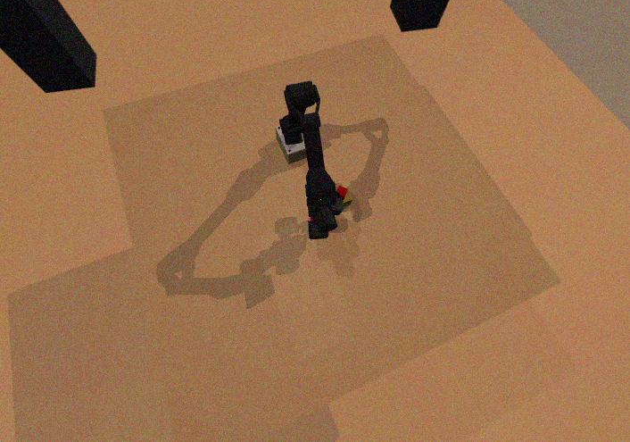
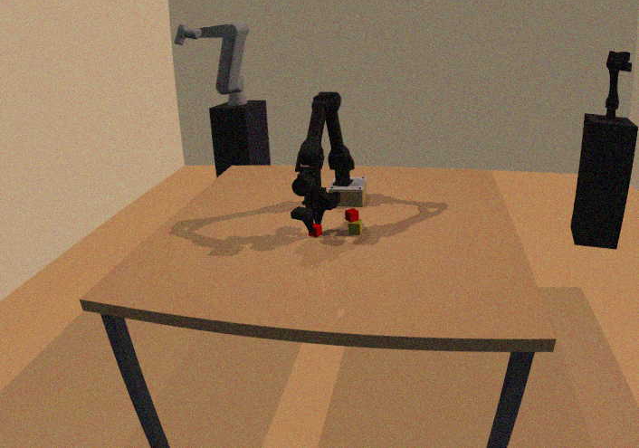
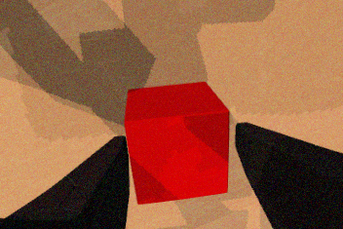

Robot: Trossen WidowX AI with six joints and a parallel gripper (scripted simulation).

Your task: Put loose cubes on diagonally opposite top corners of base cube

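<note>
A red cube (image 3: 177, 143) (image 2: 315, 230) lies on the table between my gripper's (image 3: 181, 132) (image 2: 314, 224) two black fingers. The left finger touches its side; a thin gap shows at the right finger. The gripper is low over the table and open around the cube. In the top view the arm hides all but a sliver of this cube (image 1: 310, 219). To the right, a second red cube (image 2: 351, 214) (image 1: 342, 190) sits on top of the olive-yellow base cube (image 2: 354, 227) (image 1: 348, 201).
The arm's grey mount (image 2: 351, 191) (image 1: 288, 149) stands behind the cubes. The table's front edge (image 2: 309, 336) is far off. Black pedestals (image 2: 240, 133) (image 2: 604, 179) stand beyond the table, one bearing a grey arm (image 2: 226, 55).
</note>
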